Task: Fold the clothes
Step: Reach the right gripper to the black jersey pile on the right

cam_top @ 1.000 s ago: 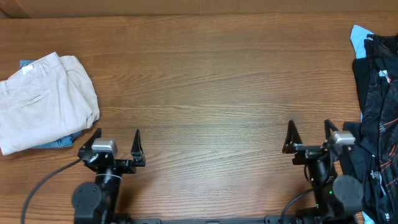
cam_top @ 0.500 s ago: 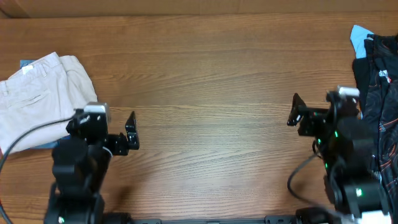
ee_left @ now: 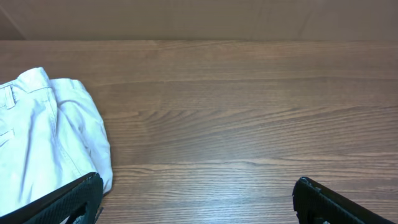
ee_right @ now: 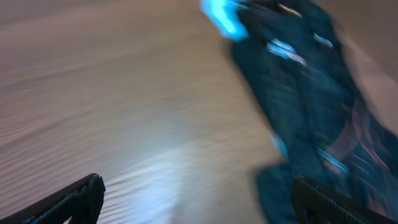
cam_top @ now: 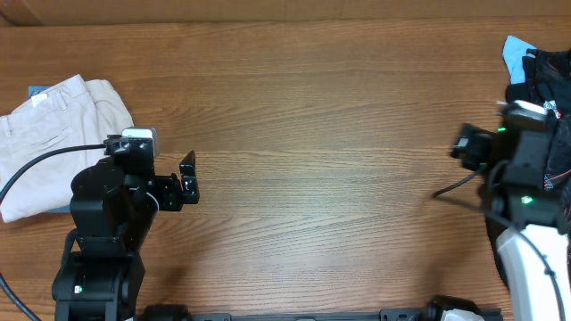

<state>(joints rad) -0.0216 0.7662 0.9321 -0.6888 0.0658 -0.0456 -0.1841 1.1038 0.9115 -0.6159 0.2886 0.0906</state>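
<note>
Right now the left tool (ee_left: 196,190) is hovering with its fingers spread wide over bare worktop (cam_top: 312,116), just right of the beige trousers (cam_top: 53,147). The right tool (ee_right: 196,186) is likewise gaping, empty, near the clothes (cam_top: 544,76), which are lying crumpled at the worktop's far-right edge.

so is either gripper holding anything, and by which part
Nothing is held. The left gripper is open over bare wood beside the trousers; the right gripper is open by the black garment, not gripping it.
</note>
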